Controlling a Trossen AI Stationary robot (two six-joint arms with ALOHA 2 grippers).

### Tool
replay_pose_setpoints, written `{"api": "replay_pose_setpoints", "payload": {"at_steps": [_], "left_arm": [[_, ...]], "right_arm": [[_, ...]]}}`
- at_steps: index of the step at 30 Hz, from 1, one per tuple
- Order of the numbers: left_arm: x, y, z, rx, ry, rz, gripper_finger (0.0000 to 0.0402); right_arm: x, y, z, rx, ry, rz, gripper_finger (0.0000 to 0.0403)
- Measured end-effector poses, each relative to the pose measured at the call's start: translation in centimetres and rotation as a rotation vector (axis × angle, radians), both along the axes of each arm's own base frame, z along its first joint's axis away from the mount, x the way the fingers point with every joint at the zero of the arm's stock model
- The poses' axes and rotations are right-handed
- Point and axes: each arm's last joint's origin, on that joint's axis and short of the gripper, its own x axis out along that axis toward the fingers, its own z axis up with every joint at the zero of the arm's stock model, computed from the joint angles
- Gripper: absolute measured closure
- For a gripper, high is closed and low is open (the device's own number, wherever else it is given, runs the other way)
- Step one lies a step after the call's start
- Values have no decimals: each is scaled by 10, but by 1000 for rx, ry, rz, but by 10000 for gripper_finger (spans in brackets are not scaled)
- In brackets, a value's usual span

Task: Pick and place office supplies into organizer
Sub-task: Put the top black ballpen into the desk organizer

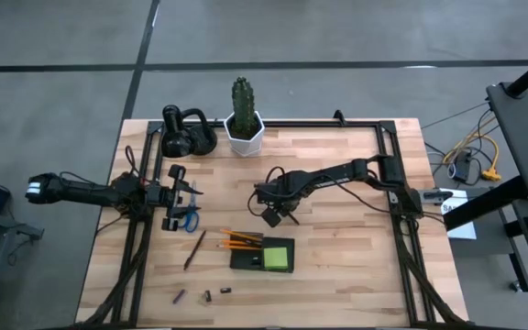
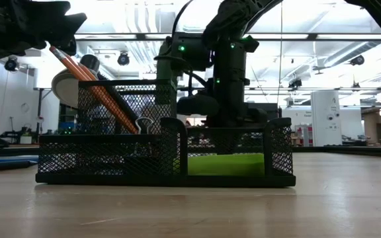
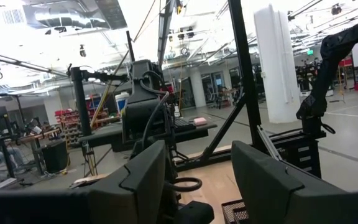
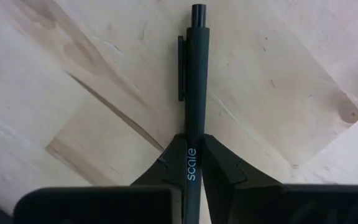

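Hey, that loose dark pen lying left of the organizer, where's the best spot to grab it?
Grip the dark pen around mid-barrel, coming straight down with the jaws across its width. It lies flat on bare wood, slanted, clear of the organizer, so probably nothing blocks the fingers.

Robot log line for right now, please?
right end effector: shut on pen above table | left end effector: open, empty | organizer: pencils, sticky pad

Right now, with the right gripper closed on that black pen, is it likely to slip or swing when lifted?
Probably little swing: the pen looks stiff and slim, likely light. The right gripper pinches it near the middle, though it may pivot slightly. Its smooth round barrel could slip; if dropped, the clip might limit rolling.
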Motion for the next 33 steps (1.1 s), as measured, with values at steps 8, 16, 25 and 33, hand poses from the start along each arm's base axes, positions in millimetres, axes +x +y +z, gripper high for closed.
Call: {"api": "replay_pose_setpoints", "payload": {"at_steps": [8,16,25,33], "left_arm": [[0,0,0,0,0,0,232],[0,0,0,-1,1,0,232],[0,0,0,-2,0,0,232],[0,0,0,-2,-1,0,232]], "right_arm": [[7,4,19,-63,-48,14,386],[14,20,54,-149,-135,74,386],[7,45,119,-363,-298,226,387],[7,60,147,-433,-491,376,387]]}}
